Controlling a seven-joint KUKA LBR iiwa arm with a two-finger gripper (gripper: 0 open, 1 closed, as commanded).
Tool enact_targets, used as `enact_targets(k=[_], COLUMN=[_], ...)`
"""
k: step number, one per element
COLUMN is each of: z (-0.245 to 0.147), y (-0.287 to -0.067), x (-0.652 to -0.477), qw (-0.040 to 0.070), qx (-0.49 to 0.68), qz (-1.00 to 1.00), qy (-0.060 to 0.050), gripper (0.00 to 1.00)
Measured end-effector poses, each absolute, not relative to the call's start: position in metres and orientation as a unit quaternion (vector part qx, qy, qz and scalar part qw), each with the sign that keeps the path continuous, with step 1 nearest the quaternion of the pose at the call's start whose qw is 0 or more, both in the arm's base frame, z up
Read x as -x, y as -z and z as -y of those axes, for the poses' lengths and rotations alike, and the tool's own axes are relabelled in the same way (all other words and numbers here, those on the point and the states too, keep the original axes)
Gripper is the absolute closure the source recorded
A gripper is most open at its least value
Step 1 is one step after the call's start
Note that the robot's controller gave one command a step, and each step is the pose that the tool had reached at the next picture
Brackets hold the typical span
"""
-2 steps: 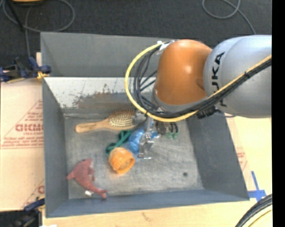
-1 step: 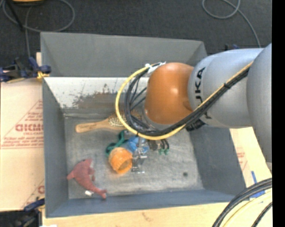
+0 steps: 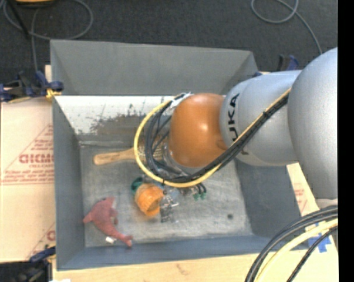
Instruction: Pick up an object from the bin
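Observation:
My gripper point(image 3: 167, 207) reaches down into the middle of the bin, just below the arm's orange cover. Right against its left side lies an orange rounded thing point(image 3: 147, 200) with a green piece point(image 3: 136, 185) at its upper left; whether the gripper has hold of it I cannot tell. A small green thing point(image 3: 199, 194) lies on the bin floor just right of the gripper. A pink-red rubbery toy animal point(image 3: 105, 218) lies in the front left corner, well clear of the gripper.
A wooden spoon point(image 3: 114, 157) lies flat near the bin's back left, its far end hidden under the arm's cables. The arm covers the bin's back right. Bare floor shows at the front right.

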State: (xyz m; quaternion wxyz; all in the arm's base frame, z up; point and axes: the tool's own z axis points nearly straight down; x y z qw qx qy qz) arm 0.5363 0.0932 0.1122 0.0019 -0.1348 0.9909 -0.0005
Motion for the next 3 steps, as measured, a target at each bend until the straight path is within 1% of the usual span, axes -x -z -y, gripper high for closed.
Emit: enact_targets(k=[1,2,3], z=[-0.087,-0.087,-0.066], y=[-0.075,-0.075,-0.206], x=[-0.545,-0.545,-0.550], qw=[0.006,0.006,0.001], qx=[0.226,0.225,0.198], qz=[-0.974,-0.974,-0.980], qy=[-0.001,-0.001,0.000], gripper=[1.00,1.00,1.00])
